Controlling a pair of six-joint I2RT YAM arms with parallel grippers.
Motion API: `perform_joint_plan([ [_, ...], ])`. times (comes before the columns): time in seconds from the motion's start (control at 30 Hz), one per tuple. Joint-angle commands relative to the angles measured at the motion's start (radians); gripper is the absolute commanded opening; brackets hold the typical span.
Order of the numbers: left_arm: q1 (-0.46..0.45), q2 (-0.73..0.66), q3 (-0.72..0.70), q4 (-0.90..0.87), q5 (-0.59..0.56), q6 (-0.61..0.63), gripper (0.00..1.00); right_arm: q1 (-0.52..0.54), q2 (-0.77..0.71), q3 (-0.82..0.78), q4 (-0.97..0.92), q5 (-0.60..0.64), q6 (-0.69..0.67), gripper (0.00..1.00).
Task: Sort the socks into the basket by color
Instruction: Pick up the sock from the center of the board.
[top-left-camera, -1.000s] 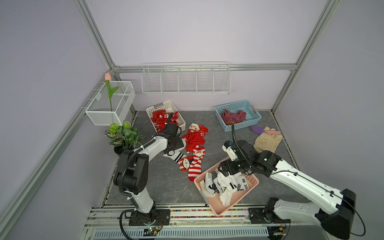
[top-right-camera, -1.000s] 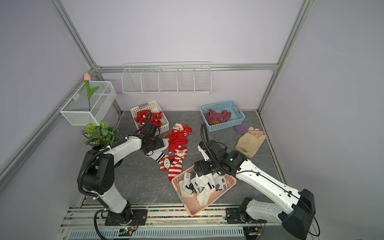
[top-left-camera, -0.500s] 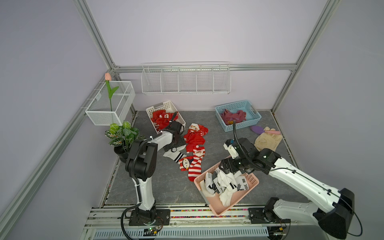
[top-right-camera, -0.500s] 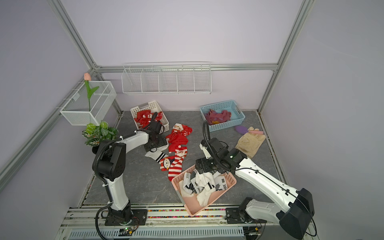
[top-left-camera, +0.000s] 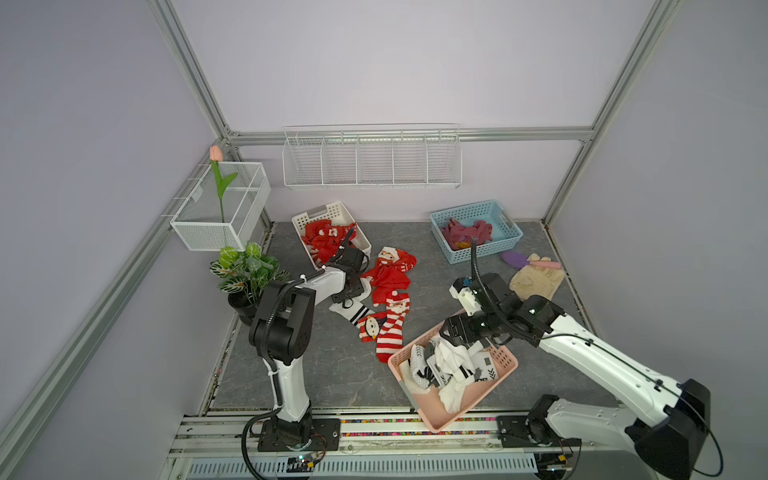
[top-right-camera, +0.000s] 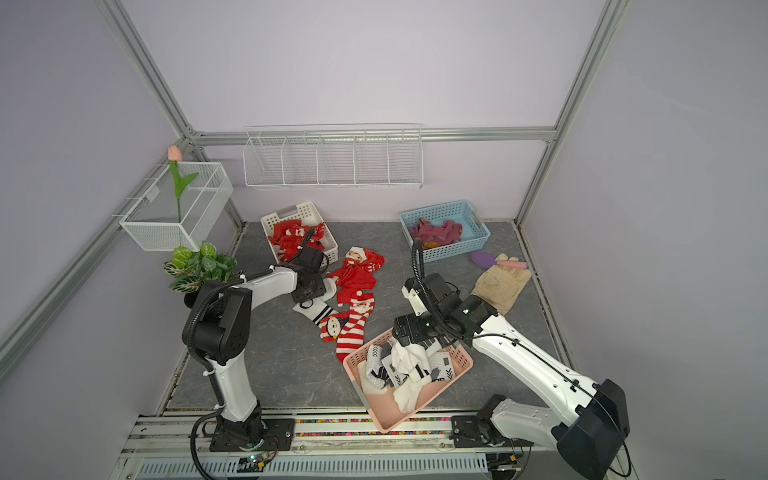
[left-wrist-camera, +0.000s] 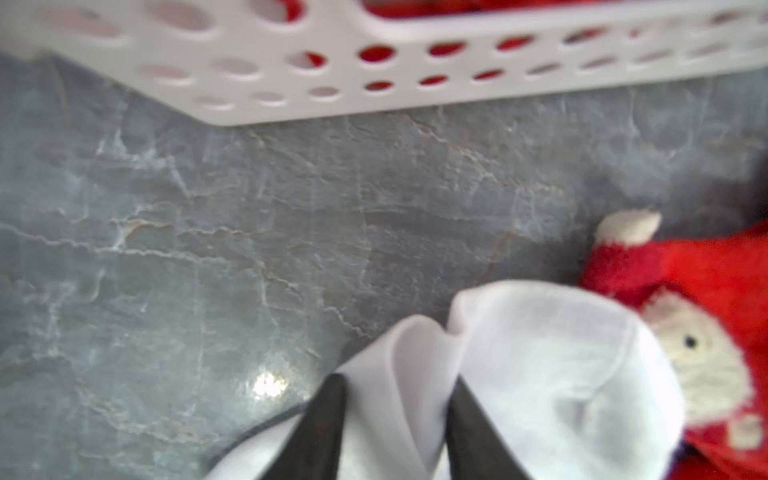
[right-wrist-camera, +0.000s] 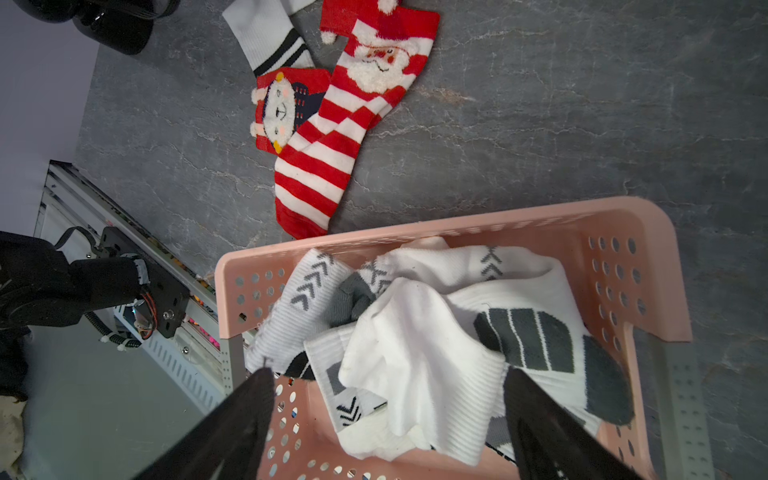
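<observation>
Loose socks (top-left-camera: 390, 274) mid-floor, back-left basket (top-left-camera: 320, 209) behind, front basket (top-left-camera: 434, 417) before them — gloves (top-left-camera: 536, 280) near back-right basket (top-left-camera: 486, 249).

The left wrist view is blurred throughout; the left hand (left-wrist-camera: 395, 386) shows only two dark fingertips, the rest cut off at the edge, as is the white sock (left-wrist-camera: 540, 374). The white basket (left-wrist-camera: 374, 95) also runs out of frame. In both top views that hand's fingers lie hidden beneath its wrist.

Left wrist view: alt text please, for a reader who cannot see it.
The left gripper pinches a fold of a white sock lying on the grey marbled table. A red Santa sock lies right beside it, and a white perforated basket holding red fabric stands beyond.
</observation>
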Motion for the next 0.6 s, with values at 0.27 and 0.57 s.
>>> perform_joint_plan([
  [0.27,-0.049,-0.058,-0.079,-0.023,0.066,0.024,0.00,-0.016,-0.012,0.007,0.008,-0.041,-0.029,0.89],
  [0.57,-0.078,-0.274,-0.067,-0.024,0.036,0.060,0.00,-0.017,-0.009,0.000,0.033,-0.059,-0.023,0.90],
])
